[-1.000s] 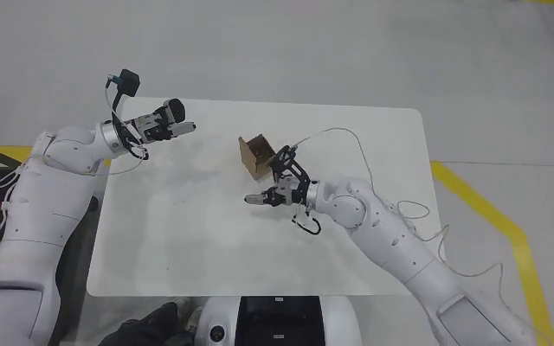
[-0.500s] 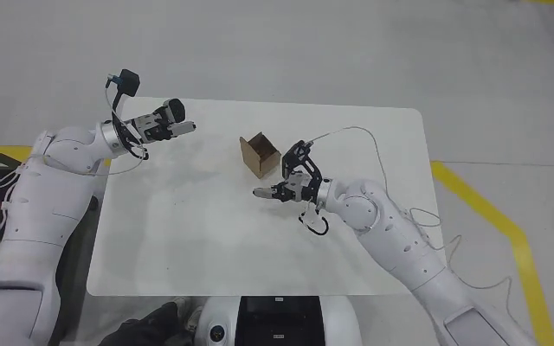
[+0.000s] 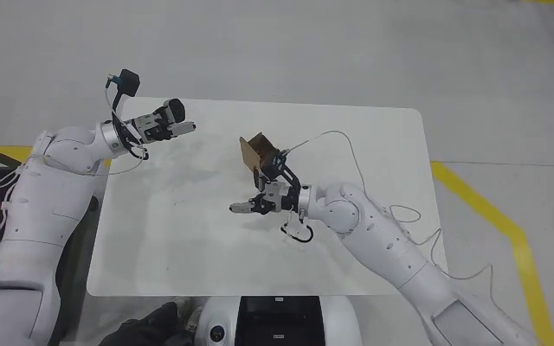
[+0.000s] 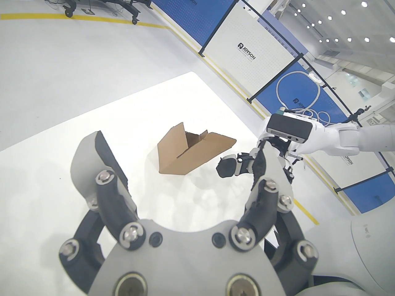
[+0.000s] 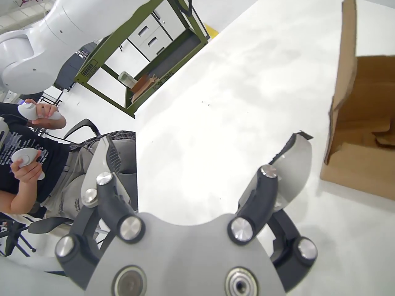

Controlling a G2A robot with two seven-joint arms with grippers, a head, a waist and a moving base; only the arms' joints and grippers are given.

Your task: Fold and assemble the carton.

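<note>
— Where was the carton found?

— The carton (image 3: 257,152) was seen lying on its side on the white surface (image 3: 173,242), partly opened and with one flap raised. Its open side was turned toward the right gripper (image 5: 202,143). It was placed just beside one finger of that gripper and was not touched by it.

— And how were the grippers held?

— The right gripper was spread wide, with nothing pinched. The left gripper (image 3: 186,127) was likewise spread and empty, and the carton lay well apart from it, out ahead of its fingers.

— What was judged to be called for?

— A side wall or the raised flap would probably have to be taken first. The right gripper should be turned so that an edge passes between its fingers. The thin board should be closed on gently, close to a crease, so that nothing is crushed. The light carton was expected to slide if pushed, so steadying by the left gripper was advised.

— Was anything in the way?

— A thin cable (image 3: 333,132) from the right arm was seen looped over the surface behind that gripper, close to the carton. It was judged that it could be snagged on a flap.
</note>
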